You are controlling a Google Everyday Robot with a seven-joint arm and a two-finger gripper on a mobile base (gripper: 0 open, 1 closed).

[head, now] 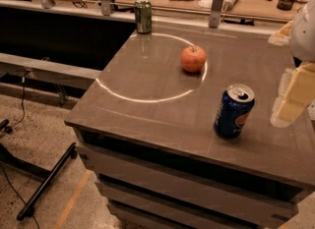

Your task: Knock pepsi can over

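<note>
The pepsi can [234, 111] is dark blue with a red-white logo and a silver top. It stands upright near the front right of the grey-brown table [147, 110]. My gripper [291, 98], pale yellow, comes in from the right edge of the view. It sits just right of the can above the can's height, with a small gap between them. Part of the gripper is cut off by the frame edge.
A red apple [193, 58] sits mid-table on a pale circular mark. A green can [143, 15] stands at the far left corner. A railing with metal posts [215, 4] runs behind the table. The floor drops away on the left.
</note>
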